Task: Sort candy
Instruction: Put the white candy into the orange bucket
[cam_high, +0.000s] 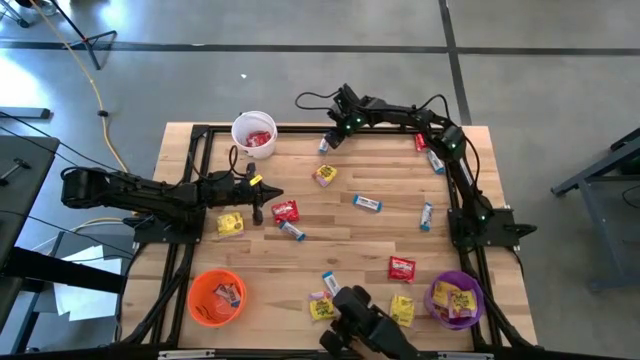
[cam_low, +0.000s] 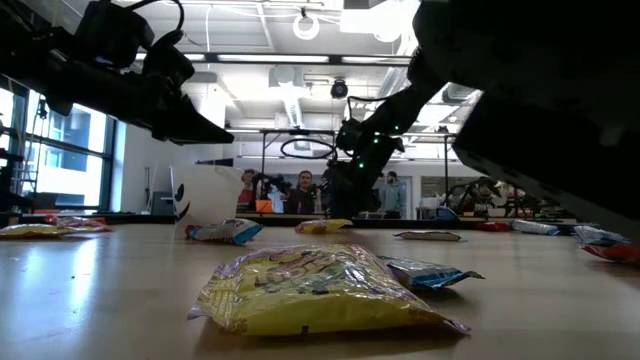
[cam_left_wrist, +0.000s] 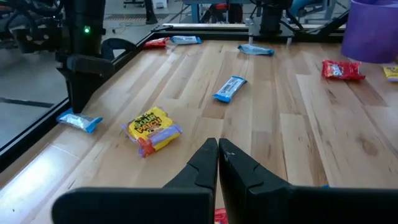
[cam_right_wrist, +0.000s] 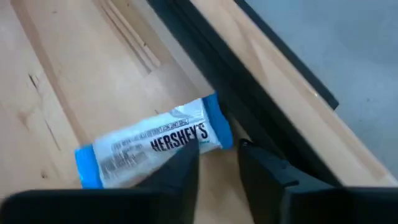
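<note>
Small wrapped candies lie scattered on the wooden table: red packets (cam_high: 285, 211), yellow packets (cam_high: 325, 176) and blue-and-white bars (cam_high: 367, 203). My right gripper (cam_high: 331, 138) is open at the table's far edge, low over a blue-and-white Hershey's bar (cam_right_wrist: 155, 146) that lies flat beside the black frame rail. Its fingers (cam_right_wrist: 264, 171) stand at the bar's end nearest the rail. My left gripper (cam_high: 270, 193) is shut and empty, hovering over the left middle of the table, just beside a red packet. A yellow packet (cam_left_wrist: 153, 129) lies ahead of it. My right gripper comes at the Hershey's bar from above. One finger (cam_right_wrist: 180, 171) overlaps the bar's white part in the right wrist view. I cannot tell whether it touches the bar, which lies flat on the table.
A white cup (cam_high: 254, 133) with red candy stands at the far left. An orange cup (cam_high: 216, 297) sits near left and a purple cup (cam_high: 455, 300) with yellow packets near right. A black frame rail (cam_high: 300, 127) borders the table. Another dark robot arm reaches in over the near edge.
</note>
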